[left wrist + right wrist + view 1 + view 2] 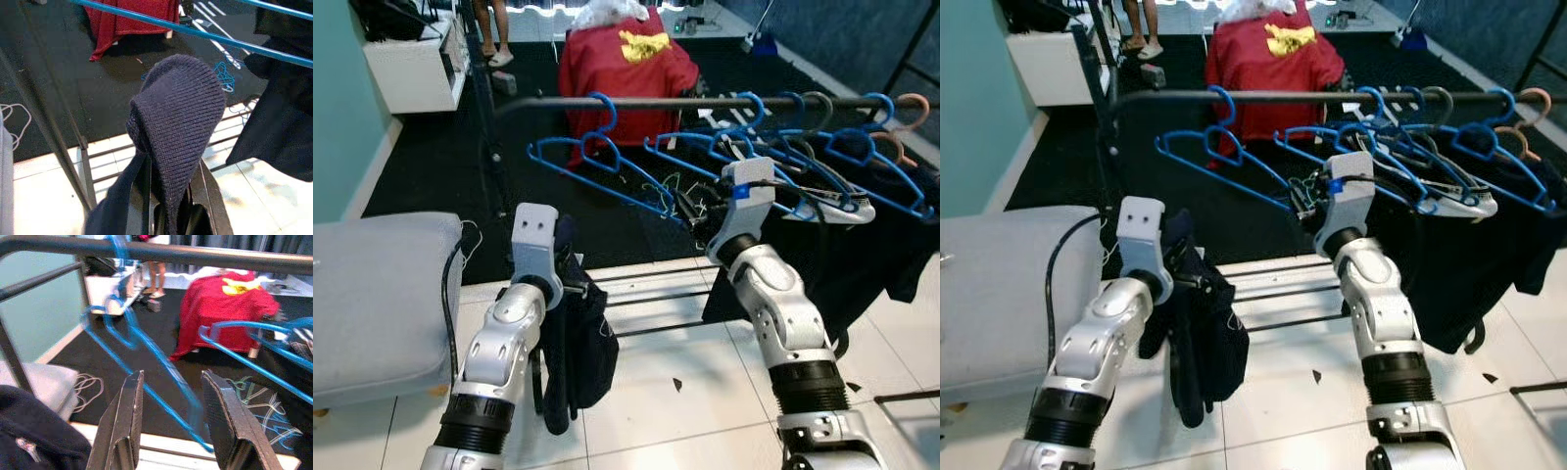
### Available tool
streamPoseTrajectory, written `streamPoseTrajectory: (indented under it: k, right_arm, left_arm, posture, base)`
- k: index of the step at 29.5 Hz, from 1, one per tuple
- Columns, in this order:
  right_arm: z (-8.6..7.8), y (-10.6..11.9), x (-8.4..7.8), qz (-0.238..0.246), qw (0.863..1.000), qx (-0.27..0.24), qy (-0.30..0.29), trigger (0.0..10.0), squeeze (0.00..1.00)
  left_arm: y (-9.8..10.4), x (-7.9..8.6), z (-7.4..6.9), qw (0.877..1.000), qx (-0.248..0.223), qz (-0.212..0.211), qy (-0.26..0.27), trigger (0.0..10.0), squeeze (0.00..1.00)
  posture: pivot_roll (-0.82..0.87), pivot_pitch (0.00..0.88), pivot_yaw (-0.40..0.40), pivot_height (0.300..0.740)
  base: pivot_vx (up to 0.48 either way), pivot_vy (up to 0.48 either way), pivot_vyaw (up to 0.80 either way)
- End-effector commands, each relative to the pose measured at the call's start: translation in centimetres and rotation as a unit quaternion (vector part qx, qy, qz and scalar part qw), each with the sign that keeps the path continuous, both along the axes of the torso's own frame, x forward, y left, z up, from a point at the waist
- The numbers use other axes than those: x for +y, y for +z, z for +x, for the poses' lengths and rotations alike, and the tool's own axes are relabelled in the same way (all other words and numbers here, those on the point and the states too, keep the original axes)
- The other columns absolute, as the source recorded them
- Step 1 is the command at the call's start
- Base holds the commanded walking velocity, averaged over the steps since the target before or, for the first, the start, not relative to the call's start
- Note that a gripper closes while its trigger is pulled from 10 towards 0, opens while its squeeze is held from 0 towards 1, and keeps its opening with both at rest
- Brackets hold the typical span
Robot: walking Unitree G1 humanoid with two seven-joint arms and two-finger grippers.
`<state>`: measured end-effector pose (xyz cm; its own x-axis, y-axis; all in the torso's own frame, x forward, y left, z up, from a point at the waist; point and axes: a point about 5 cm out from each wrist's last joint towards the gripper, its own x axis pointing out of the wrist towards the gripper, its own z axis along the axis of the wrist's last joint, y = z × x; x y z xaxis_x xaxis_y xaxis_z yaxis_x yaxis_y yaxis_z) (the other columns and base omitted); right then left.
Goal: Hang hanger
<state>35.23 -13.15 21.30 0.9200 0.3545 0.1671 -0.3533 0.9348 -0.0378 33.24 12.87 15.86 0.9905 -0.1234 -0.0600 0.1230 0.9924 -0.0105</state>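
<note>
On my far left sits a grey cushion [382, 294], with a black cable [447, 294] running down its edge. My left gripper [171, 215] is raised beside it and clenched on a dark knit garment [178, 112], which bunches up over the fingers [142, 196] and hangs down below my forearm towards the white tile floor [666, 411].

Ahead of me stands a rack with a dark rail [705, 101] running across. One blue hanger [597, 157] hangs by its hook near the rail's left end, apart from the others and tilted, its long lower bar slanting down to the right. In the right wrist view it looks blurred, and its lower bar passes in front of the gap between my fingers.

My right gripper [171, 431] is lifted towards the rail, just beside that hanger's low end and the tangle of other hangers. Its fingers [122, 426] are spread and grasp nothing.

Further right, a cluster of blue hangers [822, 157] crowds the rail, with a grey one and a pinkish one [911, 108] among them. Dark clothes [862, 255] hang below these.

Behind the rack, on black carpet [440, 166], something is draped in a red cloth [626, 78] with a yellow mark. At the back left is a white cabinet [411, 69], and a person's legs [494, 34] stand beside it.
</note>
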Motion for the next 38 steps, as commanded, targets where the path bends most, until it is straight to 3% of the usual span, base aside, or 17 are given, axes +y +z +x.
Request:
streamPoseTrajectory:
  k: [1, 6, 23, 38]
  right_arm:
    - [0.0, 1.1, 0.3, -0.009, 1.0, -0.016, 0.014, 10.0, 0.0]
    - [0.2, 1.8, 0.1, -0.016, 1.0, -0.016, 0.02, 10.0, 0.0]
    - [0.4, 1.0, -0.5, -0.058, 0.998, 0.019, 0.022, 10.0, 0.0]
    - [0.2, 0.2, -0.7, -0.05, 0.997, 0.047, 0.031, 10.0, 0.0]
  left_arm:
    - [0.5, 0.1, -0.1, 1.0, -0.014, 0.002, -0.003, 10.0, 0.0]
    - [0.4, -0.2, -0.2, 1.0, -0.012, 0.01, -0.014, 10.0, 0.0]
    - [0.4, -0.1, -0.3, 1.0, -0.013, 0.014, -0.015, 10.0, 0.0]
    - [0.5, 0.1, -0.3, 0.999, -0.019, 0.021, -0.016, 10.0, 0.0]
  posture:
    - [-0.05, 0.114, -0.056, 0.74]
    - [-0.05, 0.114, -0.056, 0.74]
    - [-0.05, 0.11, -0.057, 0.74]
    - [-0.05, 0.102, -0.047, 0.74]
  base:
    - [0.322, 0.0, 0.0]
    - [0.323, 0.0, 0.0]
    - [0.319, 0.0, 0.0]
    - [0.0, 0.0, 0.0]
